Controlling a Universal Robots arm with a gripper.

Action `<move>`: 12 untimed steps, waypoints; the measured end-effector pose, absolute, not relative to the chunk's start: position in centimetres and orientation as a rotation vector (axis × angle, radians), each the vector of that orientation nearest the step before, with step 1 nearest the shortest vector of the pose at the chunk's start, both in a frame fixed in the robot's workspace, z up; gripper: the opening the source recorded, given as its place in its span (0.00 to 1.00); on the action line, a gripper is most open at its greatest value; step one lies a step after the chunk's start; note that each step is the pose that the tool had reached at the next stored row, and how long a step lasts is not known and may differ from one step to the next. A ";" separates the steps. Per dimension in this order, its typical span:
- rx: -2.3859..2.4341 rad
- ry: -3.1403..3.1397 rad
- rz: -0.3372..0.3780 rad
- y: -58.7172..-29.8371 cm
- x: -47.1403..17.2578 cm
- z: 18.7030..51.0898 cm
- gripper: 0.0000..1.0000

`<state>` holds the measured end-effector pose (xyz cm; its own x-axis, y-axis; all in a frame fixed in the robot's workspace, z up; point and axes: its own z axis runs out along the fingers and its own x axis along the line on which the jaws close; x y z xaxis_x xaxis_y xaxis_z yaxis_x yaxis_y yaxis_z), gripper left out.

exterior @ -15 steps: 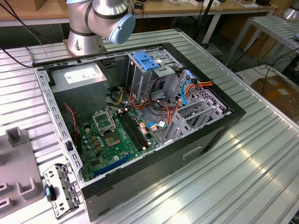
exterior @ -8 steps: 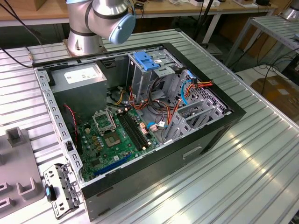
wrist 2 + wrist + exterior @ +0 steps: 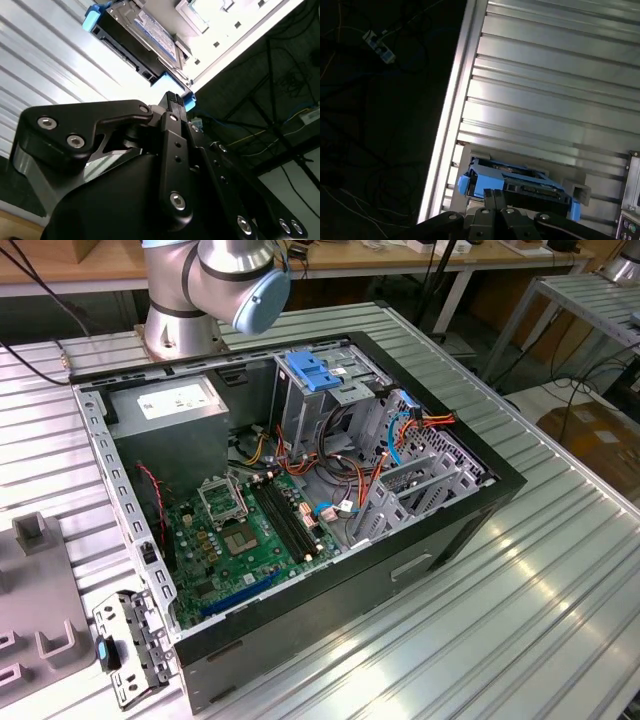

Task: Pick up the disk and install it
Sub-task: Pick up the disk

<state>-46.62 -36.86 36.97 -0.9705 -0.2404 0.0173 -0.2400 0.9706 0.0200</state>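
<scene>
The gripper (image 3: pixel 494 196) looks closed, tips together with nothing between them, in both wrist views. Just beyond the tips, apart from them, the disk (image 3: pixel 530 188) sits in the grey holder tray on the ribbed metal table (image 3: pixel 545 100). It is probably rigid, fairly heavy and shock-sensitive. Grip across the blue carrier's side rails, not the label face.

no legible text, white sticker (image 3: pixel 172 400) on power supply (image 3: pixel 192 455) in exterior view, print too small to read, white-blue label (image 3: pixel 159 36) on disk (image 3: pixel 137 42) in second wrist view, print unreadable
</scene>
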 end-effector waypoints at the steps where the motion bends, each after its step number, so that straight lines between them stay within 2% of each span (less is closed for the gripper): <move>1: 0.422 -3.093 -0.027 -36.9 -46.6 37.0 0.11; 12: 0.780 -3.021 -0.023 -36.9 -46.6 37.0 0.11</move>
